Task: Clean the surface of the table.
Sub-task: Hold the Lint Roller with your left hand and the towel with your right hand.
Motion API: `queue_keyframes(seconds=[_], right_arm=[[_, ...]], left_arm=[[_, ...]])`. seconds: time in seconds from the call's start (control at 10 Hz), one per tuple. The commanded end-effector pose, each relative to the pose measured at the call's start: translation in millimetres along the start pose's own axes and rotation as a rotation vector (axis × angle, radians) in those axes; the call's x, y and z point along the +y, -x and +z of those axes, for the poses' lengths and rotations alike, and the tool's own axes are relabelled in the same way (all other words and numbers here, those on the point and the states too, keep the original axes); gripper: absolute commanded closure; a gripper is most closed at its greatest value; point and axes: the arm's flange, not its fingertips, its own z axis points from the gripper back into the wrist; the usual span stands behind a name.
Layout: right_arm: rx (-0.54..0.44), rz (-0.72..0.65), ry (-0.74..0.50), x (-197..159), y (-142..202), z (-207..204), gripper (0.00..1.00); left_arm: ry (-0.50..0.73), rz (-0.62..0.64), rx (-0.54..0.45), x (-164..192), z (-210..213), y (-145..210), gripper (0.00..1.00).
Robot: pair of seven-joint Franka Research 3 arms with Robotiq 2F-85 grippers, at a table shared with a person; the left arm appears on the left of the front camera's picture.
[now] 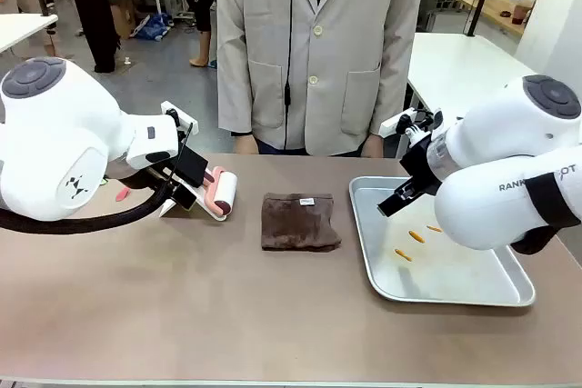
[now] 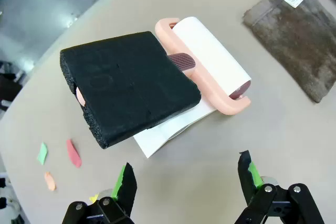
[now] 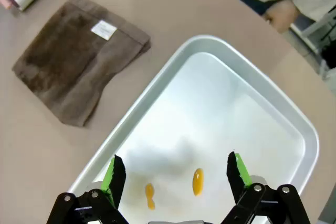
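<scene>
Left fingers [image 2: 126,181] stand apart and empty above the surface [image 1: 227,315], just short of one black foam block [image 2: 131,85] touching one pink-framed lint roller [image 2: 210,56]; three small paper scraps [image 2: 72,153], green, red and orange, lie nearby. Right fingers [image 3: 114,174] are likewise apart and empty over one silver tray [image 3: 210,39], two orange bits [image 3: 197,181] showing between them. Matte taupe-brown with a thin pale edge, the surface reaches across to the person [image 1: 318,43], with one folded brown cloth [image 1: 298,221] between roller and tray.
</scene>
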Motion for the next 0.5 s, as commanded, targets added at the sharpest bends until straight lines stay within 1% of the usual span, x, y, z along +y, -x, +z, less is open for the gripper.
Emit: queue_keyframes(seconds=[0.0,0.4], right_arm=[[0.0,0.0,0.0,0.0,-0.1,0.1,0.0],[0.0,0.0,0.0,0.0,-0.1,0.1,0.0]], left_arm=[[0.0,0.0,0.0,0.0,0.0,0.0,0.0],[0.0,0.0,0.0,0.0,0.0,0.0,0.0]])
